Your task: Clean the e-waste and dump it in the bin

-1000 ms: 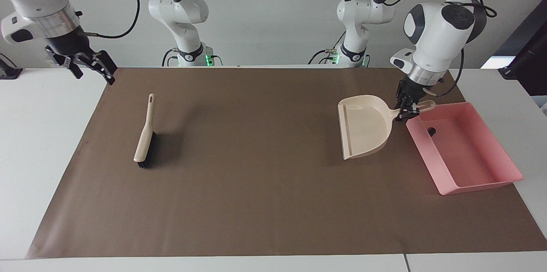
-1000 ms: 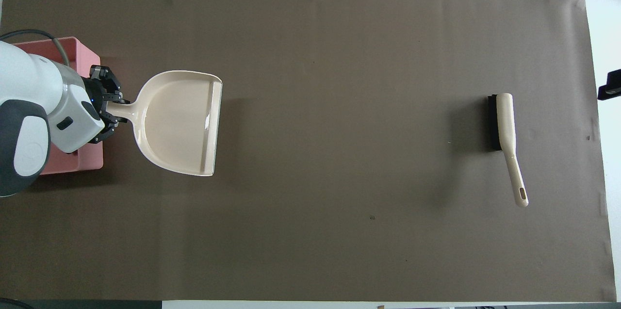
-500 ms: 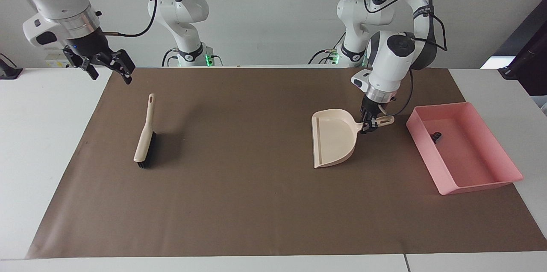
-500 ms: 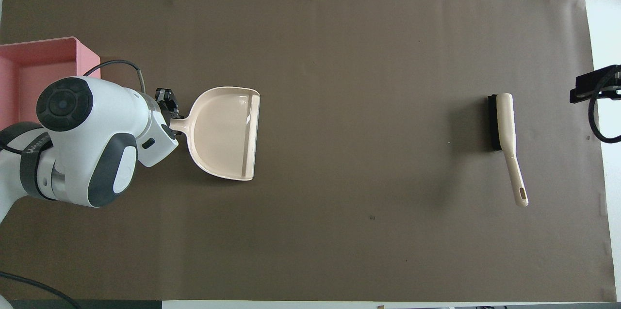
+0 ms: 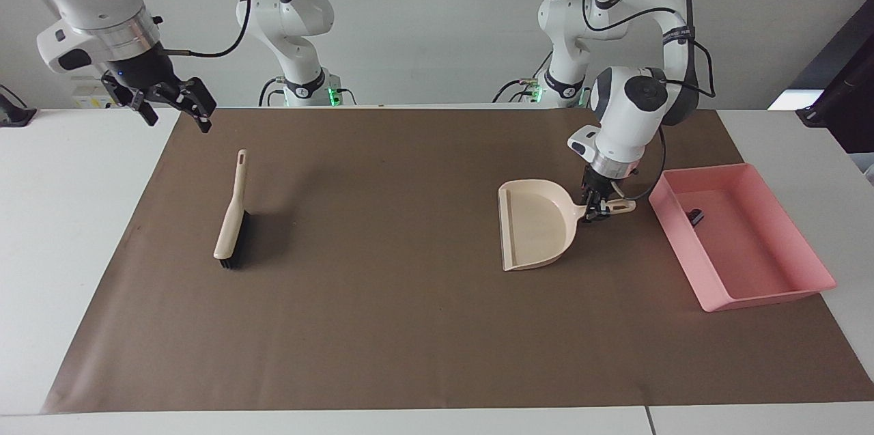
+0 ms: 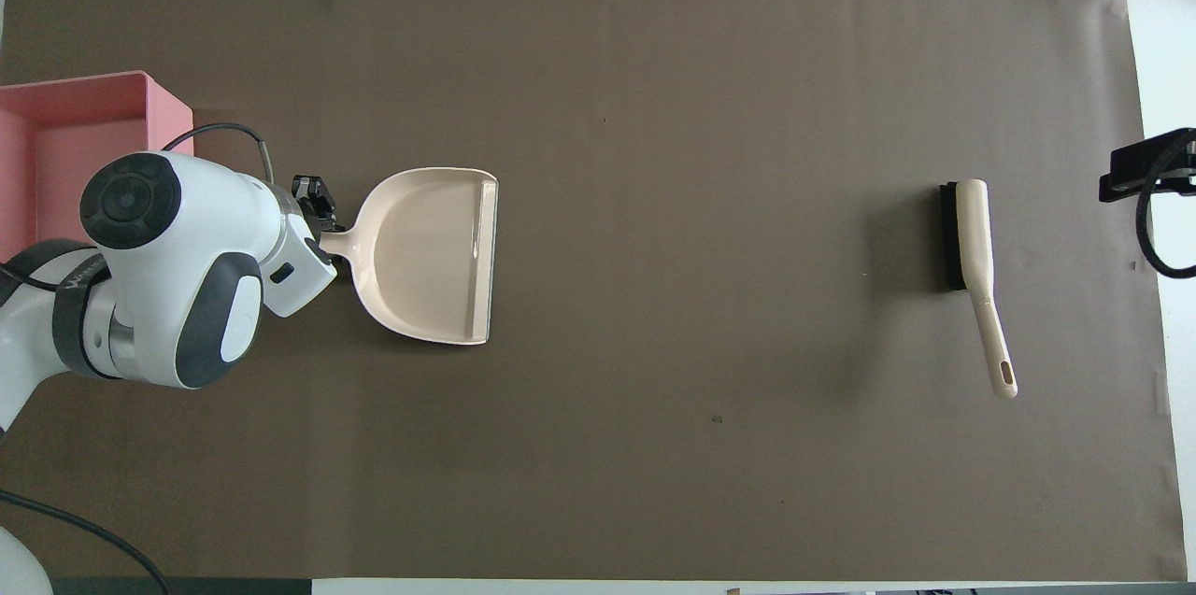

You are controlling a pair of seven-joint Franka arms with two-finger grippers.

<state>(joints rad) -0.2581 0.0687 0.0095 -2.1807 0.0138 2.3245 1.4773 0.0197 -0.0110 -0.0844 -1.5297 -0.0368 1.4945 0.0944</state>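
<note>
The pink bin [image 5: 751, 250] stands at the left arm's end of the mat and also shows in the overhead view [image 6: 84, 109]. A small black part [image 5: 696, 217] lies in it. The white-grey scrap with the green spot is not in view. My left gripper [image 5: 594, 209] is shut on the handle of the beige dustpan [image 5: 536, 223], which rests on the mat beside the bin, its mouth toward the table's middle. The left gripper [image 6: 322, 217] and the dustpan [image 6: 425, 254] also show in the overhead view. My right gripper [image 5: 171, 104] is open and empty, raised over the mat's edge at the right arm's end.
A beige brush [image 5: 232, 216] with black bristles lies on the brown mat [image 5: 382, 298] toward the right arm's end; it also shows in the overhead view [image 6: 972, 249]. White table [image 5: 68, 230] surrounds the mat.
My left gripper has carried the dustpan away from the bin toward the table's middle and lowered it onto the mat. My right gripper has shifted slightly toward the mat.
</note>
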